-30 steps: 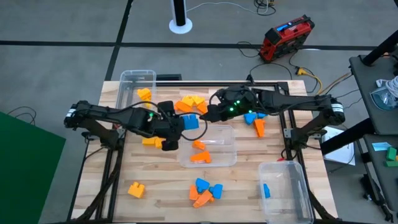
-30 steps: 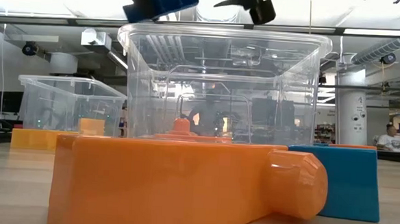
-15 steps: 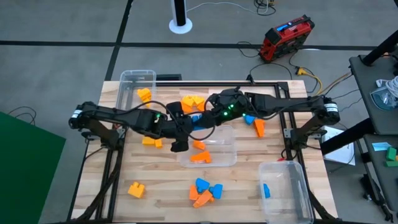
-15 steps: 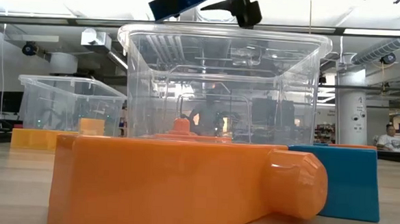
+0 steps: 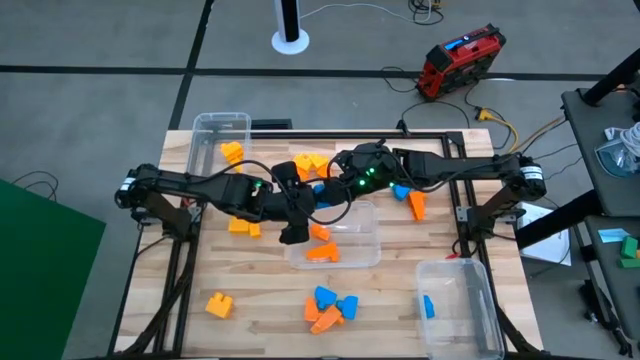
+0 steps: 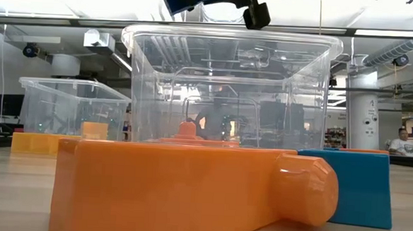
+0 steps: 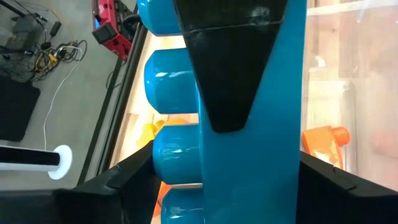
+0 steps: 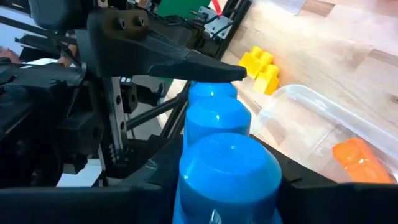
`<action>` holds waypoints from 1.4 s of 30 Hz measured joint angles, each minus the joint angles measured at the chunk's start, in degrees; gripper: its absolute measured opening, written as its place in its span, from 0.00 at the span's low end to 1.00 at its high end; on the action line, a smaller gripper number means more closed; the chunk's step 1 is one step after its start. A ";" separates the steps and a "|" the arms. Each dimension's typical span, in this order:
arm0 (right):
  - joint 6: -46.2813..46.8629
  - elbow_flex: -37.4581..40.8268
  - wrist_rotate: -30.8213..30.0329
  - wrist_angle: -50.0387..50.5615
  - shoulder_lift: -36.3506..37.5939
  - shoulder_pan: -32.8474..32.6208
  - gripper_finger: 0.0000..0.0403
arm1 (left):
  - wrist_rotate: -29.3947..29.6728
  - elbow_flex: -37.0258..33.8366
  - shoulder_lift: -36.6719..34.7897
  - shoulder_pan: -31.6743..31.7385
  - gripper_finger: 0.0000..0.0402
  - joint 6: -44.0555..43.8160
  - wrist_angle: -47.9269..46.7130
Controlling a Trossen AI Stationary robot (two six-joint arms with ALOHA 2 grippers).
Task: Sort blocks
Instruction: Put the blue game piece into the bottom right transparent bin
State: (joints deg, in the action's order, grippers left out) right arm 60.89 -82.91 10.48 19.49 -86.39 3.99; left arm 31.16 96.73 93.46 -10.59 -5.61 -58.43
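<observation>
1. The blue brick (image 7: 249, 124) hangs in the air above the far-left rim of the middle bin (image 5: 372, 215), where the 2 grippers meet; in the low view it shows just above that bin's rim.
2. It is smooth glossy plastic with a row of round studs along 1 face. In the high view only a sliver of blue shows between the arms, so which way its long axis lies over the table cannot be told.
3. The left gripper (image 5: 300, 196) is clamped on the brick, 1 dark finger on its studded side and 1 on the side opposite.
4. The right gripper (image 5: 333, 183) is right at the brick from the other side, its fingers flanking the studs; whether they press it cannot be told.
5. The middle bin is clear, thin-walled and rounded at the corners, with 2 orange blocks (image 5: 321, 251) inside.
6. Behind the grippers a heap of orange and yellow blocks (image 5: 310, 162) crowds the far side; more blue and orange pieces (image 5: 330, 307) lie near the front edge.
7. The left bin (image 5: 200, 130) and right bin (image 5: 480, 300) stand well apart from the grippers, with bare wood between.
</observation>
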 joint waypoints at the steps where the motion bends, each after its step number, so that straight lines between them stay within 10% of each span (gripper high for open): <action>1: -0.23 0.00 0.00 0.00 0.00 0.00 0.31 | 0.00 0.00 -0.07 0.00 0.67 0.00 0.03; 16: -1.94 -0.11 -0.16 12.57 5.98 0.35 0.31 | -0.32 0.17 -0.19 -0.02 0.67 -1.05 0.06; 27: -0.86 -0.02 0.07 39.45 11.91 -1.28 0.31 | -0.07 0.04 -2.84 0.00 0.67 3.48 -3.02; 42: 3.86 -4.94 9.11 66.35 14.92 -22.71 0.31 | -0.25 0.02 -10.79 2.19 0.67 3.69 -3.54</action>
State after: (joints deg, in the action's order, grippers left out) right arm 64.75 -87.85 19.60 85.83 -71.47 -18.72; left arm 30.91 96.75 82.67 -8.40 -1.91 -61.98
